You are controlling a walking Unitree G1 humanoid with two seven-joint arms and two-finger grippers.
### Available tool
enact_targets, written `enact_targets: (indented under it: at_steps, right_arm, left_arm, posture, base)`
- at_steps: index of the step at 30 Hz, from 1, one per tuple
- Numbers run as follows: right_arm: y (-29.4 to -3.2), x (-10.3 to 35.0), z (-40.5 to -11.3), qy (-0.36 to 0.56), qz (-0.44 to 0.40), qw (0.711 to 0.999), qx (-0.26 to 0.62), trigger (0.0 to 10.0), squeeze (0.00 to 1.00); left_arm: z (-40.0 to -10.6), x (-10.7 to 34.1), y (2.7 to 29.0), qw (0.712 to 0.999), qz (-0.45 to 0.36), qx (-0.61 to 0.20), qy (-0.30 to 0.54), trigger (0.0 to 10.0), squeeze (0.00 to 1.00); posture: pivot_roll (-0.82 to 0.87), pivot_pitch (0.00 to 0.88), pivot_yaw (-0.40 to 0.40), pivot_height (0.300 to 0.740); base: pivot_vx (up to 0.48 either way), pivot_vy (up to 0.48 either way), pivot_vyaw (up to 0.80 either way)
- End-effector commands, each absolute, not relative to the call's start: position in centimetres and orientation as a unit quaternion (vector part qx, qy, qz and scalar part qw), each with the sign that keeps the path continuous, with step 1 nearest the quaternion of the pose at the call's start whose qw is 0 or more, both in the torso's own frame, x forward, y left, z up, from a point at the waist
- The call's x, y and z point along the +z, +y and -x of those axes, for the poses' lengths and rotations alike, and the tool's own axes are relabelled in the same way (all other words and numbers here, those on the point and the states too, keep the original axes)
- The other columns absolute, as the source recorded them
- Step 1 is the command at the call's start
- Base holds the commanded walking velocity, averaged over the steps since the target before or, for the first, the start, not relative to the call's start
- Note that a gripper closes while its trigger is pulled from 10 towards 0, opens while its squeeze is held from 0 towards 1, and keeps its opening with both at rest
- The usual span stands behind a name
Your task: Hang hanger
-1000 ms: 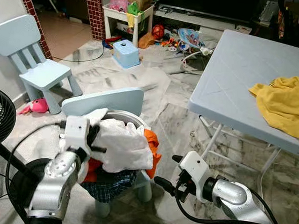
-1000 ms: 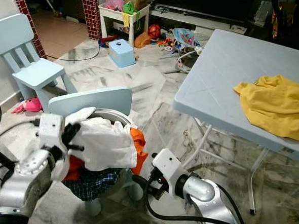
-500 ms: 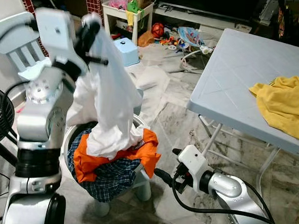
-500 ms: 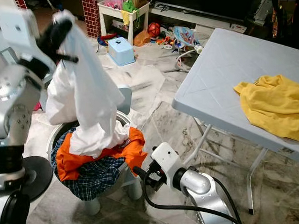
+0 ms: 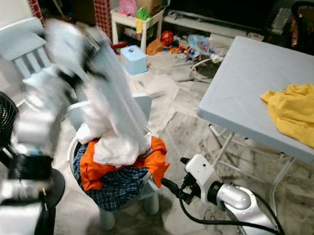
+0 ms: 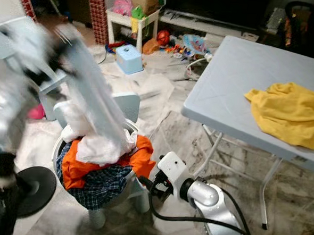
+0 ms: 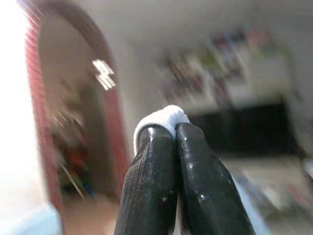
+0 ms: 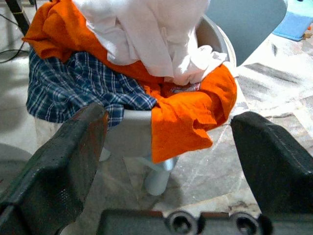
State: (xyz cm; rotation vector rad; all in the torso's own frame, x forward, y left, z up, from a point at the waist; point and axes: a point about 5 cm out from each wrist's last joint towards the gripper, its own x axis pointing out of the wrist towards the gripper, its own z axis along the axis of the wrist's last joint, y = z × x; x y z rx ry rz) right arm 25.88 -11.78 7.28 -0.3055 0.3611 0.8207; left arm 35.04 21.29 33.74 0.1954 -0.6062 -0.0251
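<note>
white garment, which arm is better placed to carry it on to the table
Left. The left gripper is already shut on the white garment, raised above the laundry basket. The right gripper is open and low beside the basket, holding nothing.

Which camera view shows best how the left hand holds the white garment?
The left wrist view: its two black fingers are shut on a fold of the white garment. Both eye views show the left hand blurred, with the garment hanging down to the basket.

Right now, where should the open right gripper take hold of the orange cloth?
Grip the orange cloth's corner hanging over the grey basket rim, coming straight from the right gripper's side; that flap hangs free of the white garment.
</note>
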Motion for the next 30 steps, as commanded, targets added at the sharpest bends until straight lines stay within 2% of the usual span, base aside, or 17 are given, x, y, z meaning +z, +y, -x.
enact_targets:
  at_steps: [1, 4, 6, 10, 11, 12, 14, 16, 20, 21, 23, 28, 29, 30]
  right_arm:
    - [-11.5, 7.8, -26.4, 0.158, 0.152, 0.892, 0.394, 10.0, 0.00]
    - [-11.3, 7.7, -26.1, 0.157, 0.148, 0.894, 0.392, 10.0, 0.00]
    - [-11.5, 7.4, -25.6, 0.162, 0.147, 0.894, 0.390, 10.0, 0.00]
    - [-11.7, 7.3, -25.3, 0.166, 0.147, 0.894, 0.389, 10.0, 0.00]
    - [-11.8, 7.2, -25.2, 0.169, 0.148, 0.893, 0.389, 10.0, 0.00]
    - [-11.8, 7.2, -25.2, 0.169, 0.148, 0.893, 0.389, 10.0, 0.00]
    - [-12.1, 7.0, -25.1, 0.175, 0.151, 0.892, 0.390, 10.0, 0.00]
    - [-12.2, 6.9, -25.2, 0.178, 0.154, 0.890, 0.391, 10.0, 0.00]
    - [-12.2, 6.9, -25.4, 0.181, 0.158, 0.887, 0.394, 10.0, 0.00]
    - [-12.2, 6.9, -25.4, 0.181, 0.158, 0.887, 0.394, 10.0, 0.00]
    - [-12.1, 6.9, -25.2, 0.182, 0.159, 0.885, 0.397, 10.0, 0.00]
    - [-12.1, 6.9, -25.1, 0.183, 0.160, 0.884, 0.399, 10.0, 0.00]
    - [-12.2, 6.9, -25.1, 0.185, 0.163, 0.883, 0.400, 10.0, 0.00]
    - [-12.2, 6.9, -25.1, 0.185, 0.163, 0.883, 0.400, 10.0, 0.00]
  left_arm:
    - [-35.4, 33.0, 21.0, 0.951, -0.099, -0.010, -0.292, 0.0, 0.00]
    - [-35.3, 31.3, 18.6, 0.955, -0.104, -0.084, -0.266, 0.0, 0.00]
    - [-34.9, 28.1, 16.3, 0.954, -0.121, -0.175, -0.211, 0.0, 0.00]
    - [-34.4, 26.1, 15.3, 0.947, -0.139, -0.231, -0.173, 0.0, 0.00]
    - [-33.8, 24.4, 14.4, 0.934, -0.162, -0.285, -0.144, 0.0, 0.00]
    - [-33.8, 24.4, 14.4, 0.934, -0.162, -0.285, -0.144, 0.0, 0.00]
    - [-31.0, 19.9, 13.0, 0.887, -0.193, -0.417, -0.050, 0.0, 0.00]
    - [-28.8, 17.1, 12.9, 0.851, -0.206, -0.483, 0.021, 0.0, 0.00]
    - [-26.7, 14.2, 13.3, 0.822, -0.235, -0.511, 0.092, 0.0, 0.00]
    - [-26.7, 14.2, 13.3, 0.822, -0.235, -0.511, 0.092, 0.0, 0.00]
    - [-25.2, 11.9, 13.2, 0.805, -0.233, -0.526, 0.145, 0.0, 0.00]
    - [-24.0, 10.1, 12.6, 0.803, -0.214, -0.528, 0.173, 0.0, 0.00]
    - [-23.5, 9.6, 12.4, 0.801, -0.213, -0.529, 0.184, 1.6, 0.00]
    - [-23.5, 9.6, 12.4, 0.801, -0.213, -0.529, 0.184, 1.6, 0.00]
  posture:
    - [-0.04, 0.000, -0.004, 0.740]
    - [-0.04, 0.000, 0.007, 0.740]
    - [-0.05, 0.000, 0.009, 0.740]
    - [-0.05, 0.002, 0.009, 0.740]
    - [-0.05, 0.005, 0.007, 0.740]
    - [-0.05, 0.005, 0.007, 0.740]
    - [-0.05, 0.013, 0.001, 0.740]
    - [-0.05, 0.016, -0.003, 0.740]
    - [-0.04, 0.022, -0.012, 0.740]
    - [-0.04, 0.022, -0.012, 0.740]
    - [-0.04, 0.026, -0.017, 0.740]
    - [-0.05, 0.030, -0.018, 0.740]
    - [-0.05, 0.032, -0.017, 0.740]
    - [-0.05, 0.032, -0.017, 0.740]
  base:
    - [0.000, 0.000, 0.00]
    - [0.000, 0.000, 0.00]
    - [0.000, 0.000, 0.00]
    - [0.000, 0.000, 0.00]
    - [0.000, 0.000, 0.00]
    - [0.000, 0.000, 0.00]
    - [0.000, 0.000, 0.00]
    - [0.000, 0.000, 0.00]
    - [0.000, 0.000, 0.00]
    - [0.000, 0.000, 0.00]
    - [0.000, 0.000, 0.00]
    - [0.000, 0.000, 0.00]
    - [0.000, 0.000, 0.00]
    - [0.000, 0.000, 0.00]
